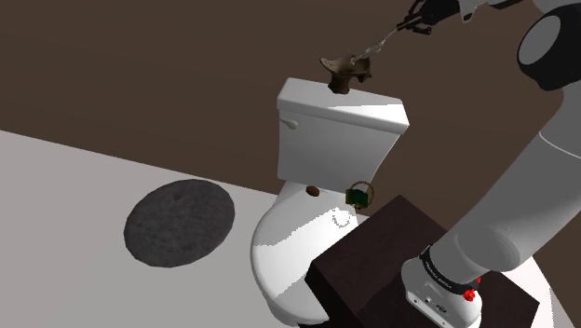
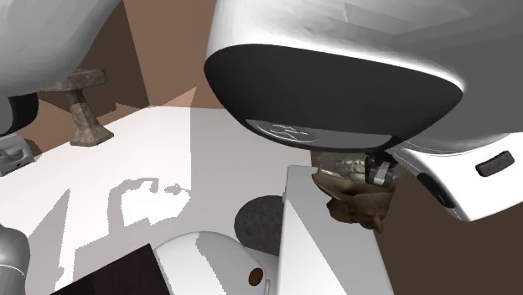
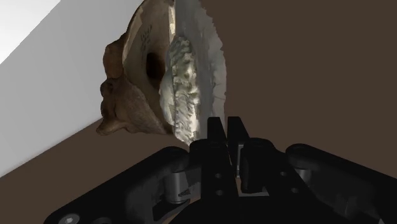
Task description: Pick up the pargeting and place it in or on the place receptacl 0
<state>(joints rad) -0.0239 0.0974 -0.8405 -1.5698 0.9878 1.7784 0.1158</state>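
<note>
Brown wall bkgd; gripper (image 3: 227,127) jaws pinched on pargeting (image 3: 184,83) pale rim, near white toilet tank (image 1: 340,116).

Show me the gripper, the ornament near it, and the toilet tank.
gripper (image 3: 226,123): wrist view, between its fingertips.
ornament (image 3: 188,83): wrist view, its pale ribbed face.
toilet tank (image 1: 326,140): shoulder view, front wall.

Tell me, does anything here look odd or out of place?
Yes. Two small things sit on the white toilet by its tank: a green basket-like item and a brown blob. Up by the tank, the gripper clasps a ragged brown-and-pale lump by its thin edge.
</note>
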